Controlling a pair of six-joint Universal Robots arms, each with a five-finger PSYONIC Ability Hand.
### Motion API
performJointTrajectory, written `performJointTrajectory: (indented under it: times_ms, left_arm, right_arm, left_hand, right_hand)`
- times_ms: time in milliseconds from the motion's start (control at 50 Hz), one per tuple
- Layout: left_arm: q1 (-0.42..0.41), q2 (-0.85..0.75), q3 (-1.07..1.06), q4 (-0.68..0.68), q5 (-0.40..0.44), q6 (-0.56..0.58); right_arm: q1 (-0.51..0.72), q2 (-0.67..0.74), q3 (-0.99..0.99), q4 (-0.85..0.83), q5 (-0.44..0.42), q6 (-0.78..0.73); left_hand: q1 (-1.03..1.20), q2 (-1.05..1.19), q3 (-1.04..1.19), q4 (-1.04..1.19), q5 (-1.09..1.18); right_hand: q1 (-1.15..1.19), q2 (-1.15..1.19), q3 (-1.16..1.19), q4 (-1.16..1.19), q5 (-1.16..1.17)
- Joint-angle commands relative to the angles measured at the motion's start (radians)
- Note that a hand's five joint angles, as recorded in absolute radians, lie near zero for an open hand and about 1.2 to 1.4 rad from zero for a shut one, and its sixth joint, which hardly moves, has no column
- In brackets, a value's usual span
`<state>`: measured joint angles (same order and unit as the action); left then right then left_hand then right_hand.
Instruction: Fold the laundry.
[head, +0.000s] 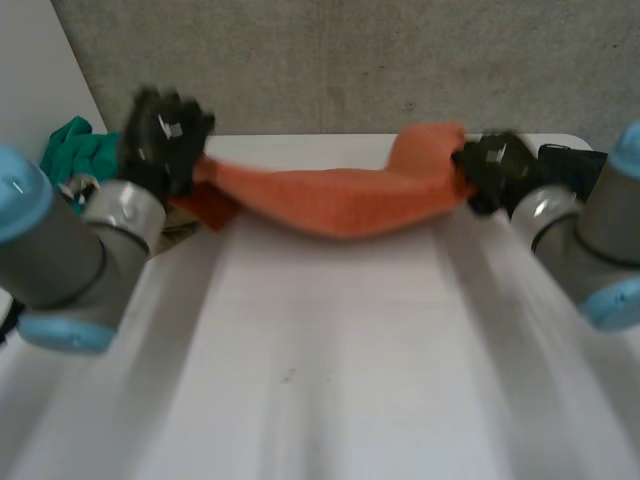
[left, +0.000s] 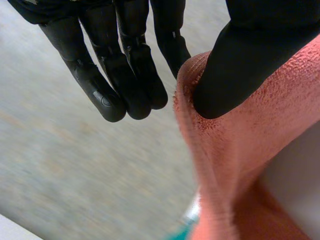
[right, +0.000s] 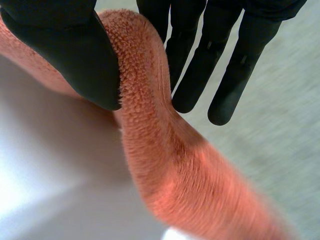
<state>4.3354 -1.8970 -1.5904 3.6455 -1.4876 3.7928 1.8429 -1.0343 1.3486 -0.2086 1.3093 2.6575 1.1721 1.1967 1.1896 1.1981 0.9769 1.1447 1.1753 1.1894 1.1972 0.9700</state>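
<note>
Orange towel (head: 345, 200) stretched between two hands.
The left hand (head: 165, 135) and right hand (head: 495, 170) each pinch an end above the table (head: 330, 380); a green cloth (head: 75, 145), perhaps clothing, lies by the left.

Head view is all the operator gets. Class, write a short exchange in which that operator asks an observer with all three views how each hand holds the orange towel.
Operator: Is the left hand really gripping the orange towel?
Observer: Yes. Its wrist view shows the thumb pressing into the towel's folded edge, with the fingers straight beside it.
Operator: And the right hand?
Observer: Its wrist view shows the towel's rolled edge running between the thumb and the straight fingers.
</note>
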Motion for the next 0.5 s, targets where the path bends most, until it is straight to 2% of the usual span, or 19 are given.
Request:
performJointTrajectory:
  times_ms: [20,160,260,500]
  left_arm:
    - [0.023,-0.119,-0.085,0.044,0.006,0.007]
    - [0.078,-0.102,-0.091,0.016,0.015,-0.004]
    - [0.092,-0.089,-0.089,-0.001,0.036,-0.016]
    - [0.101,-0.105,-0.086,-0.010,0.049,-0.022]
  right_arm:
    - [-0.017,0.089,0.064,0.037,-0.027,-0.077]
    - [-0.073,0.100,-0.009,0.195,-0.033,-0.035]
    - [-0.111,0.132,-0.074,0.261,-0.027,0.068]
    - [-0.174,0.235,-0.216,0.460,-0.012,0.462]
  left_hand:
    - [0.224,0.200,0.207,0.198,0.245]
    - [0.224,0.200,0.207,0.198,0.245]
    - [0.224,0.200,0.207,0.198,0.245]
    - [0.224,0.200,0.207,0.198,0.245]
  right_hand:
    - [0.087,0.057,0.043,0.035,0.088]
    - [-0.508,-0.539,-0.553,-0.561,-0.508]
    - [-0.624,-0.654,-0.668,-0.676,-0.623]
    - [-0.624,-0.654,-0.668,-0.676,-0.624]
